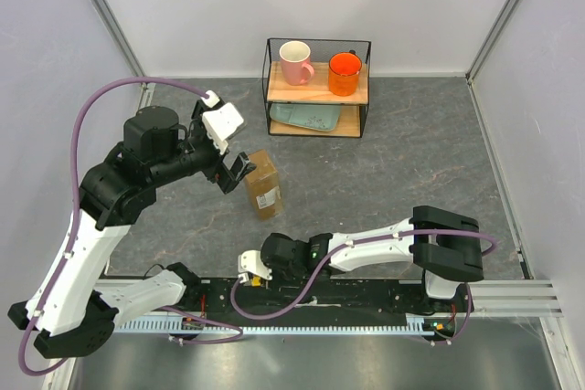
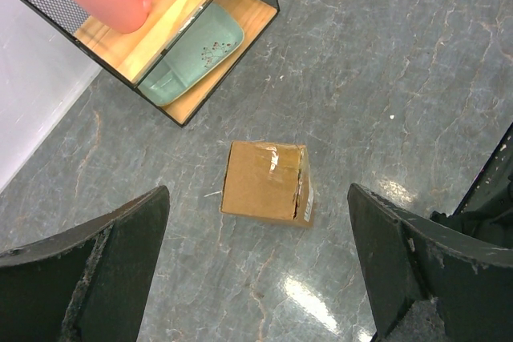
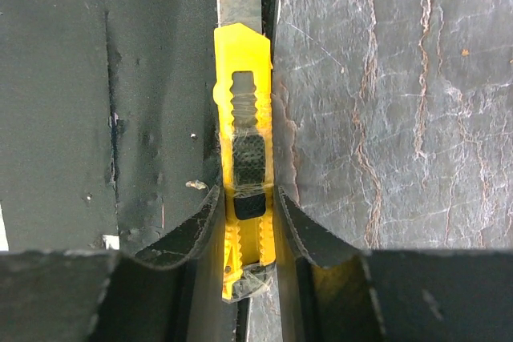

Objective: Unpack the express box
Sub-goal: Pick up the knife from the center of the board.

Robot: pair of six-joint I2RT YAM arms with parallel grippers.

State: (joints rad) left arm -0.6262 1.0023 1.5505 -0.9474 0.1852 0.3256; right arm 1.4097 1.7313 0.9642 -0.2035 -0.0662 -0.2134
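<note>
The express box (image 1: 263, 184) is a brown cardboard parcel with a white label, lying on the grey table left of centre. In the left wrist view the express box (image 2: 264, 182) sits below and between my wide-apart fingers. My left gripper (image 1: 236, 171) hovers open just left of it and holds nothing. My right gripper (image 1: 251, 267) is low at the near edge. Its two fingers press the sides of a yellow utility knife (image 3: 244, 142), whose blade (image 3: 238, 2) is extended. The knife lies along the seam between the black strip (image 3: 96, 102) and the table.
A wire rack (image 1: 318, 87) stands at the back with a pink mug (image 1: 295, 62) and an orange mug (image 1: 345, 73) on top and a green tray (image 1: 306, 117) underneath. The black base strip (image 1: 366, 294) runs along the near edge.
</note>
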